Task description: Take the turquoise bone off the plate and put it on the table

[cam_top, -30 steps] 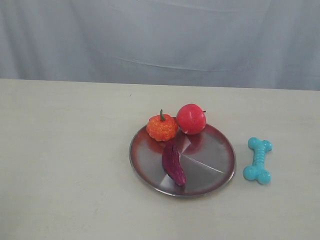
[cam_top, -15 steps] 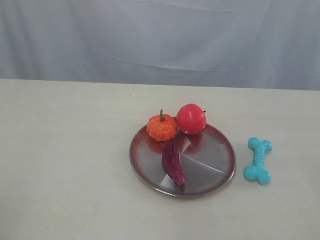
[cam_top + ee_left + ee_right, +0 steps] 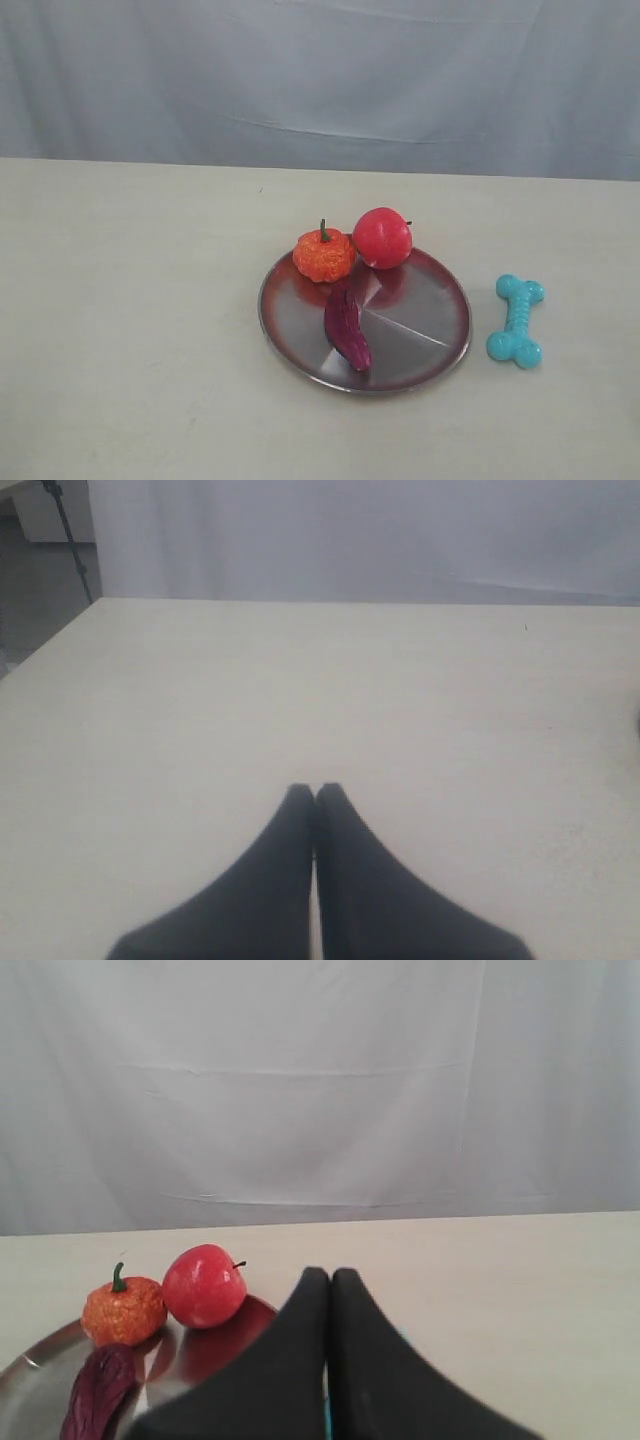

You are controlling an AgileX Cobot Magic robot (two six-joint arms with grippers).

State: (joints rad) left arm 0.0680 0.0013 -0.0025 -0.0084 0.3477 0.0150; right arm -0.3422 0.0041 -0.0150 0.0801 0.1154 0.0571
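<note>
The turquoise bone (image 3: 516, 321) lies flat on the cream table (image 3: 130, 330), just right of the round metal plate (image 3: 420, 325) and apart from its rim. In the right wrist view the right gripper (image 3: 331, 1276) is shut with nothing between its fingers; it covers almost all of the bone, of which only a turquoise sliver shows between the fingers. The plate (image 3: 40, 1365) shows there too. The left gripper (image 3: 315, 791) is shut and empty over bare table (image 3: 300, 680), away from the plate. Neither gripper appears in the exterior view.
On the plate sit an orange pumpkin toy (image 3: 324, 254), a red apple (image 3: 382, 238) and a dark purple pod-shaped piece (image 3: 346, 327). A grey cloth backdrop (image 3: 320, 80) hangs behind the table. The table's edge (image 3: 45, 650) shows in the left wrist view.
</note>
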